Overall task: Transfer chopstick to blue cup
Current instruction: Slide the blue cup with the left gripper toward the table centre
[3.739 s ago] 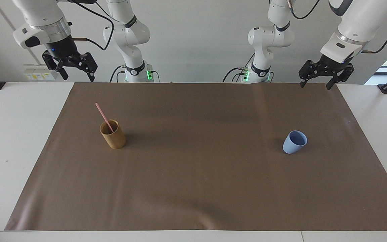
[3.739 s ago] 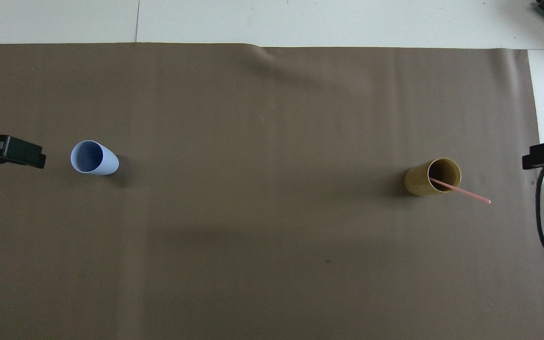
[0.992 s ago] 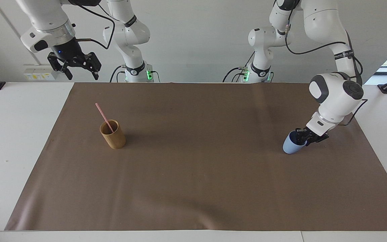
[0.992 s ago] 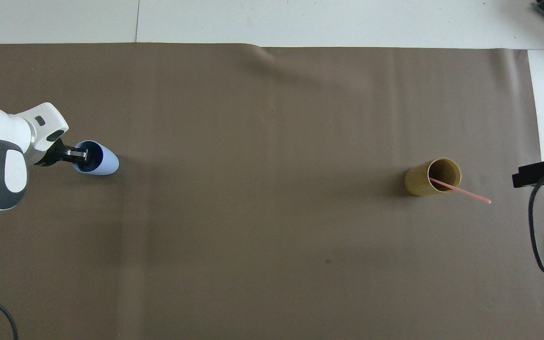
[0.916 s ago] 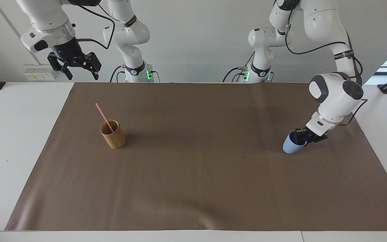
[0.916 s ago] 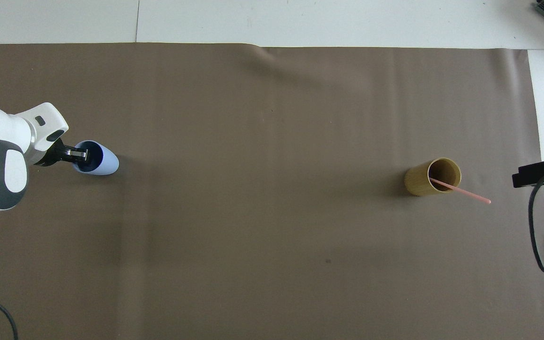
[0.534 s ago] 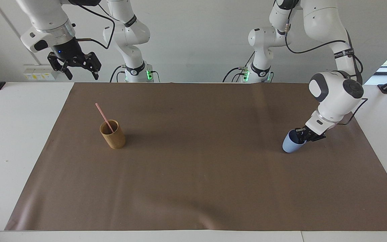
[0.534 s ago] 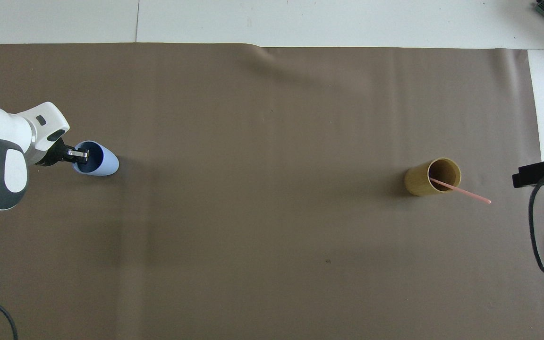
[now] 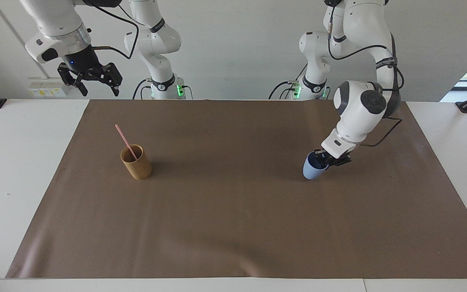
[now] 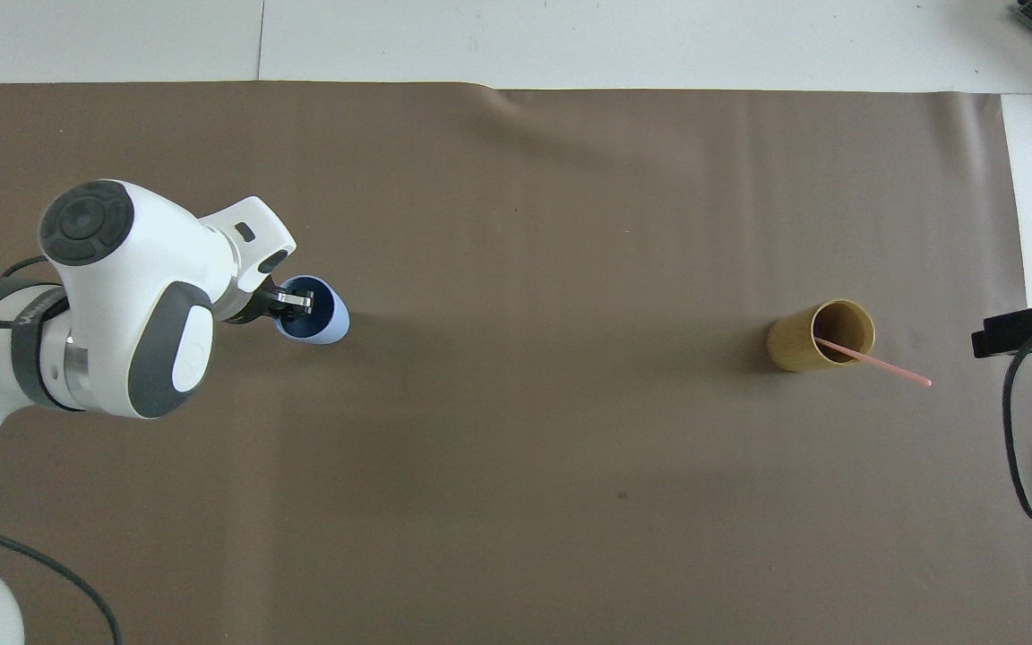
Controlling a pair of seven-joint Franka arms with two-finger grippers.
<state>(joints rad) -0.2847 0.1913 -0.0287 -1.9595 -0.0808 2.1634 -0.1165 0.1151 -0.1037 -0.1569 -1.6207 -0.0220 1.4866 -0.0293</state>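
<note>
The light-blue cup (image 9: 311,170) (image 10: 323,324) hangs tilted just above the brown mat, toward the left arm's end. My left gripper (image 9: 323,161) (image 10: 296,303) is shut on its rim, one finger inside the cup. A pale-pink chopstick (image 9: 125,141) (image 10: 879,364) leans in a tan bamboo cup (image 9: 136,162) (image 10: 816,336) standing toward the right arm's end. My right gripper (image 9: 93,81) (image 10: 1027,328) hangs open, high over the table's edge by its base, well away from the bamboo cup.
A brown mat (image 9: 233,227) (image 10: 516,502) covers most of the white table (image 9: 10,162). A black cable (image 10: 1018,430) loops down from the right arm at the mat's edge.
The left gripper closed on the blue cup's rim, lifted it slightly and carried it toward the table's middle, closer to the bamboo cup. The right arm has stayed put.
</note>
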